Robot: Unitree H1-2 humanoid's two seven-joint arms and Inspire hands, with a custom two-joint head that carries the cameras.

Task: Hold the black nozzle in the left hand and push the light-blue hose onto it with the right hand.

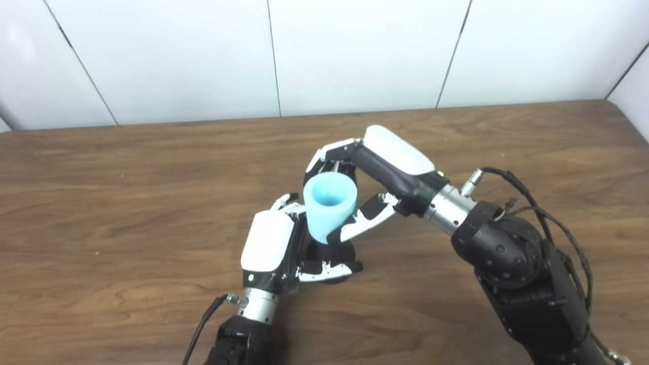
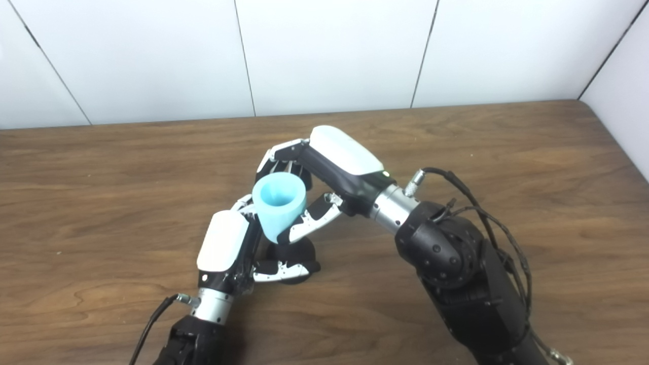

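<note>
The light-blue hose (image 1: 328, 205) is a short flared tube, its wide open mouth facing up. My right hand (image 1: 367, 177) is shut on it, fingers behind and thumb in front. Its narrow lower end meets the black nozzle (image 1: 329, 251), which stands on the table directly below and is mostly hidden. My left hand (image 1: 284, 243) is shut on the nozzle, its thumb across the nozzle's front base. The joint between hose and nozzle is hidden by the fingers. In the right eye view the hose (image 2: 279, 203) sits above the nozzle (image 2: 296, 251) in the same way.
The wooden table (image 1: 127, 203) stretches wide to either side of the hands. White wall panels (image 1: 355, 50) rise behind its far edge. A cable (image 1: 537, 203) loops off my right wrist, and another cable (image 1: 203, 324) trails from my left wrist.
</note>
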